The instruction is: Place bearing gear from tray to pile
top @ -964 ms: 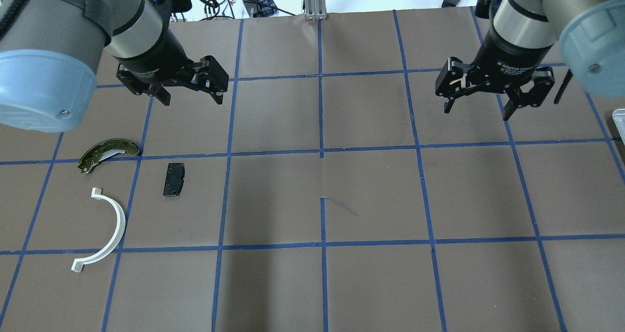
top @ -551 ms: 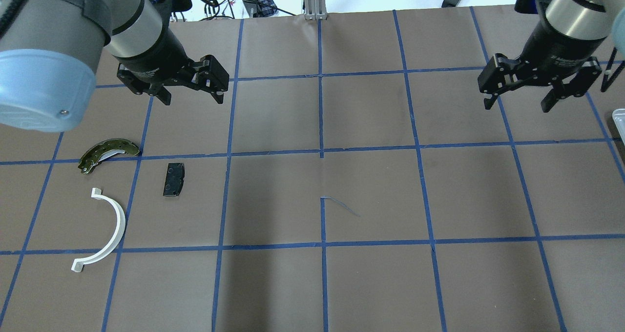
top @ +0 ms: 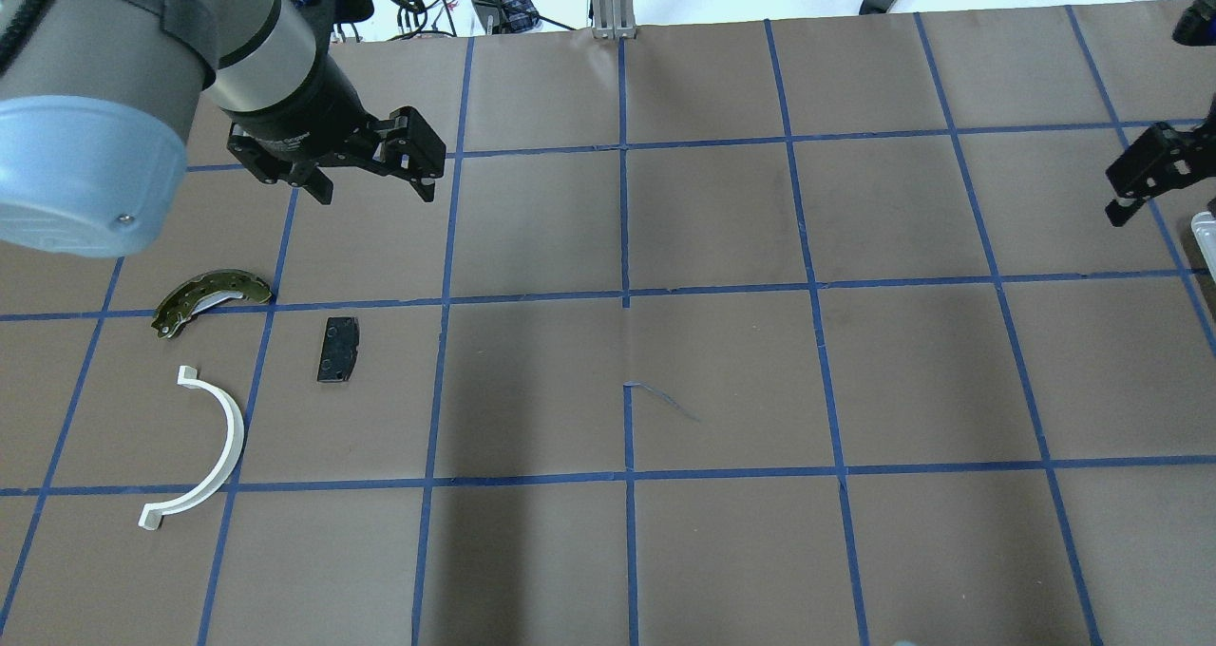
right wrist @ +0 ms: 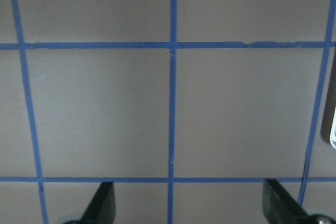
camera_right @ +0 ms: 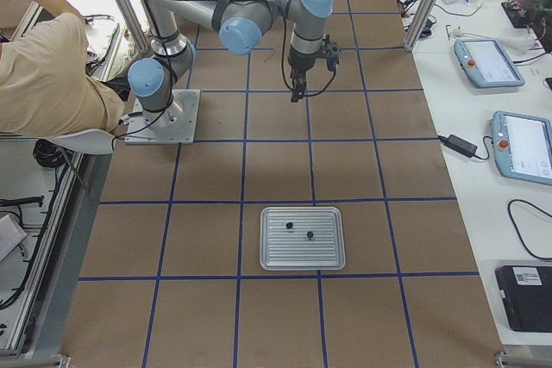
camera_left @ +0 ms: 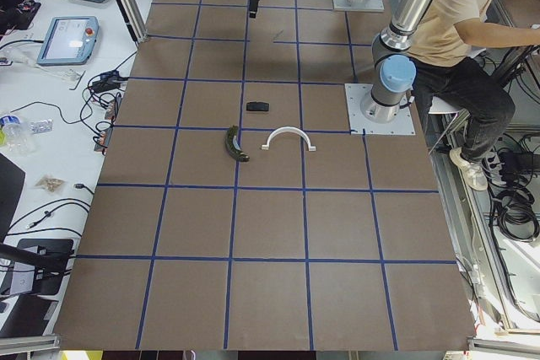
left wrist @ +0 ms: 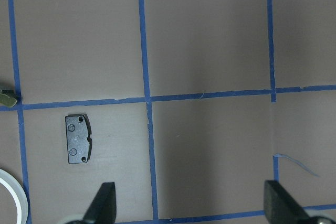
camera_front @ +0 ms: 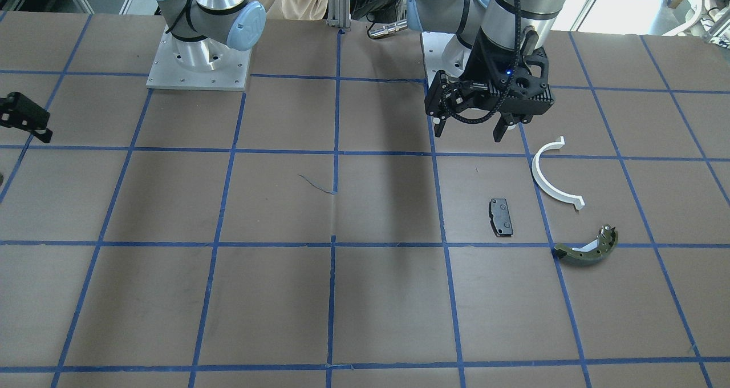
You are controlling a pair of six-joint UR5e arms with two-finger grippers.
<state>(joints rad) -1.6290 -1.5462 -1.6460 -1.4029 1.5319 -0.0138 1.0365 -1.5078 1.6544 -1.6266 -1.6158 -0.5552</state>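
While the pick-up step is apparently only starting, the right gripper [right wrist: 189, 204] is hanging spread and empty, well apart from the tray [camera_right: 276, 258]. Two small dark parts [camera_right: 288, 227] are lying there; which is the bearing gear cannot be told.

The left gripper [top: 375, 188] is hovering spread and empty near the pile: black pad [top: 337, 349], white half-ring [top: 226, 442], brake shoe [top: 211, 296].

Next move, as judged: lowering over the tray, then closing on the gear.
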